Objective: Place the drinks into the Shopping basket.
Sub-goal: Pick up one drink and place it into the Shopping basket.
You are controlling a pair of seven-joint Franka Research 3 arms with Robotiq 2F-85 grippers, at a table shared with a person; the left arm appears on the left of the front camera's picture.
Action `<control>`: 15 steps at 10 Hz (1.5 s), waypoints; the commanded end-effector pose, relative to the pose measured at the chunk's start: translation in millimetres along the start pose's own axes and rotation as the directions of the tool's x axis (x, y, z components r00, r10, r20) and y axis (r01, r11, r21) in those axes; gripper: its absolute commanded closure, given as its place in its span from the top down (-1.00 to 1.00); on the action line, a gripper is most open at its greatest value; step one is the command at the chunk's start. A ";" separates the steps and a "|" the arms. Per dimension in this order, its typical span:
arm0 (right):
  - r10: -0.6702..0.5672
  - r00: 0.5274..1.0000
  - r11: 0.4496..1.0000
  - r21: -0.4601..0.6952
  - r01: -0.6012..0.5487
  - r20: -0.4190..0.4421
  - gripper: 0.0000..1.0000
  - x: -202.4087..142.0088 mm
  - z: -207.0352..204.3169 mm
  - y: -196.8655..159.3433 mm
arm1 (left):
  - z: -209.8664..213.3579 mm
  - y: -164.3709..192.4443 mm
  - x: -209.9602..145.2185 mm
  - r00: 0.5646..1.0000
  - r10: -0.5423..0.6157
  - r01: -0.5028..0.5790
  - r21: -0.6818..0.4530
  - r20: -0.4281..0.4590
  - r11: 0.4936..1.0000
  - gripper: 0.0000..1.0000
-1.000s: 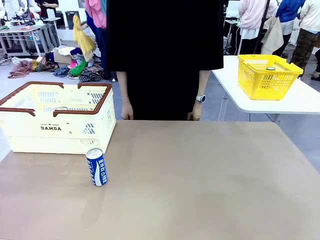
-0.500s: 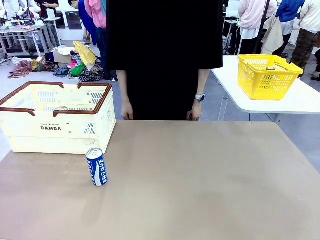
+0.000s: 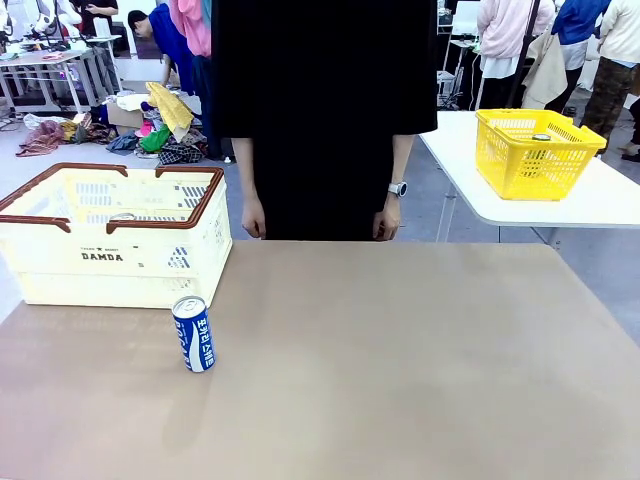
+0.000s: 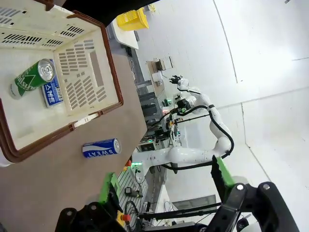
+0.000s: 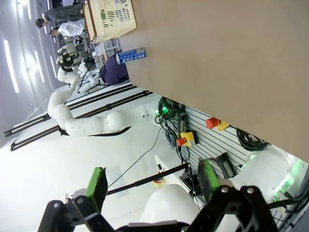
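One drink, a blue can with white markings (image 3: 193,333), stands upright on the brown table just in front of the cream Shopping basket (image 3: 100,258) at the left. From the left wrist view I look down into the basket (image 4: 82,72), where a green can (image 4: 33,77) and a blue can (image 4: 52,92) lie on the floor; the standing blue can (image 4: 101,148) is outside its rim. My left gripper (image 4: 164,188) hangs open high above, holding nothing. My right gripper (image 5: 152,186) is open too, far from the blue can (image 5: 130,56) and basket (image 5: 113,17).
A person in black stands at the table's far edge with both hands (image 3: 254,222) hanging near it. A small yellow basket (image 3: 535,150) sits on a white side table at the right. The brown table (image 3: 400,360) is bare from the middle to the right.
The person at the far edge has shifted slightly. The can, the basket and both grippers stay as they were.
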State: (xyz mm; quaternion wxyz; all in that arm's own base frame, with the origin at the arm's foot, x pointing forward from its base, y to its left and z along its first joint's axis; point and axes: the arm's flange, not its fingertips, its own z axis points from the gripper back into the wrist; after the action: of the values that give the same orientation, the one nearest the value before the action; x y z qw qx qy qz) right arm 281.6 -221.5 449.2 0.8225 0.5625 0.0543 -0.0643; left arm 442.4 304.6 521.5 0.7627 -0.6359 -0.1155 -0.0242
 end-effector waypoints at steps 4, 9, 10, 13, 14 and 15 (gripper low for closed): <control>-0.011 1.000 1.000 0.004 0.011 0.000 1.00 -0.9 1.8 5.1 | -1.7 -1.4 -3.6 1.000 -0.003 0.003 0.003 -0.011 1.000 1.00; -0.011 1.000 1.000 0.004 0.011 0.000 1.00 -0.9 1.8 5.1 | -1.7 -1.4 -3.6 1.000 -0.003 0.003 0.003 -0.011 1.000 1.00; -0.011 1.000 1.000 0.004 0.011 0.000 1.00 -0.9 1.8 5.1 | 0.0 0.0 0.0 1.000 0.000 0.000 0.000 0.000 1.000 1.00; -0.011 1.000 1.000 0.004 0.011 0.000 1.00 -0.9 1.8 5.1 | -124.4 -85.1 -30.4 0.981 0.054 -0.001 0.274 -0.186 0.962 1.00; -0.011 1.000 1.000 0.004 0.011 0.000 1.00 -0.9 1.8 5.1 | -172.7 -100.7 -51.4 0.943 0.049 0.067 0.331 -0.328 0.941 1.00; -0.011 1.000 1.000 0.004 0.011 0.000 1.00 -0.9 1.8 5.1 | -213.4 -107.7 -76.2 0.916 0.059 0.118 0.409 -0.396 0.905 1.00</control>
State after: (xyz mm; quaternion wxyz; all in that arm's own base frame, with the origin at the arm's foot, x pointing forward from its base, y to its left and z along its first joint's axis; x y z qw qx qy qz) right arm 281.9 -221.1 449.6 0.8228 0.5621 0.0545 -0.0635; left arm 402.7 110.7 591.2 0.8718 -0.4768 0.0113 -0.1120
